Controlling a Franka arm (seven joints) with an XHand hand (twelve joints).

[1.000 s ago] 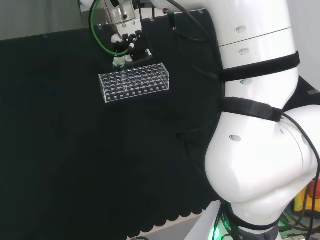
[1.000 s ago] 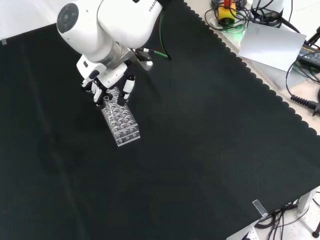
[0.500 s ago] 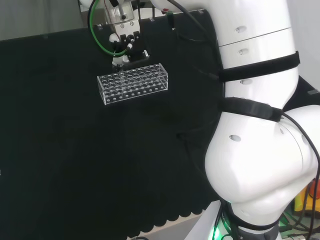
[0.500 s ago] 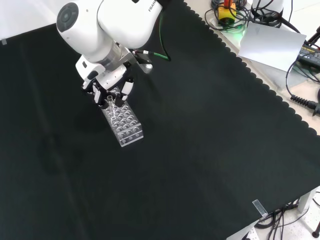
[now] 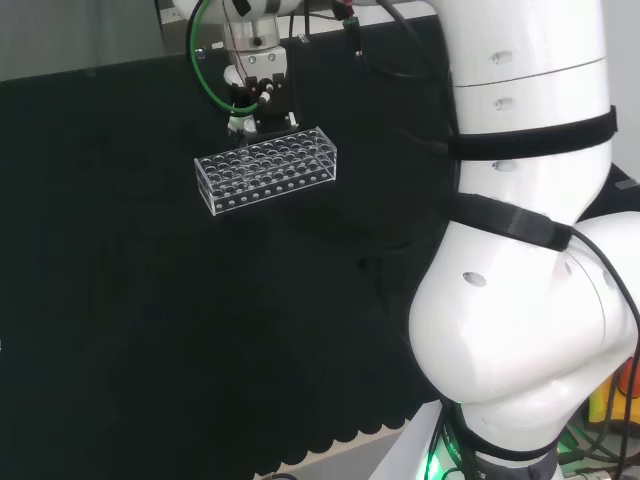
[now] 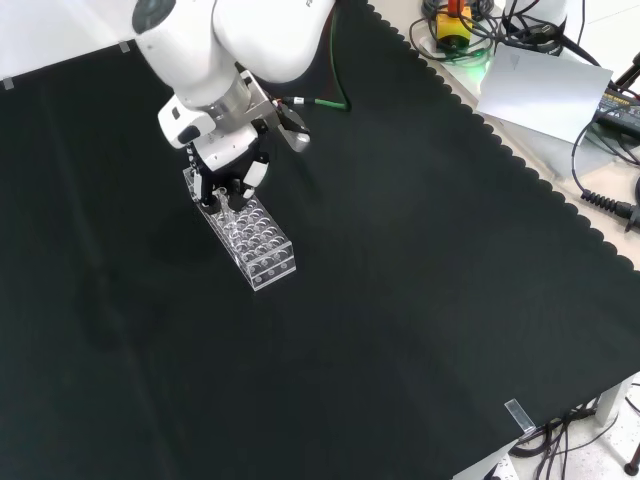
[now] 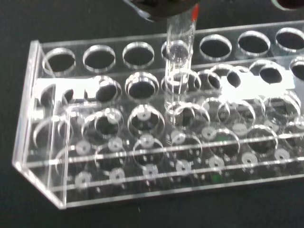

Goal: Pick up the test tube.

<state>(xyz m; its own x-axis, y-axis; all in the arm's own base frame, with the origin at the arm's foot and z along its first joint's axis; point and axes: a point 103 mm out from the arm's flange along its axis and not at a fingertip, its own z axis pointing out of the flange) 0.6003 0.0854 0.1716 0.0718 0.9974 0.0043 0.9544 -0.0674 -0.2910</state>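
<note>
Hand point(image 6: 226, 165) above the far end of the clear rack point(image 6: 245, 229) in the front view, fingers point(image 5: 262, 96) curled and pointing down. Pinched between the fingertips: the top of a clear tube point(image 7: 177, 71). Tube upright below the fingers, its lower part down among the holes of the rack. Could not tell whether its bottom was resting in the rack. Rack flat on the black cloth point(image 6: 420, 280), just under the fingers.

Robot hand point(image 5: 258, 92) just behind clear rack point(image 5: 266, 169) — black cloth point(image 5: 150, 320) beneath.
</note>
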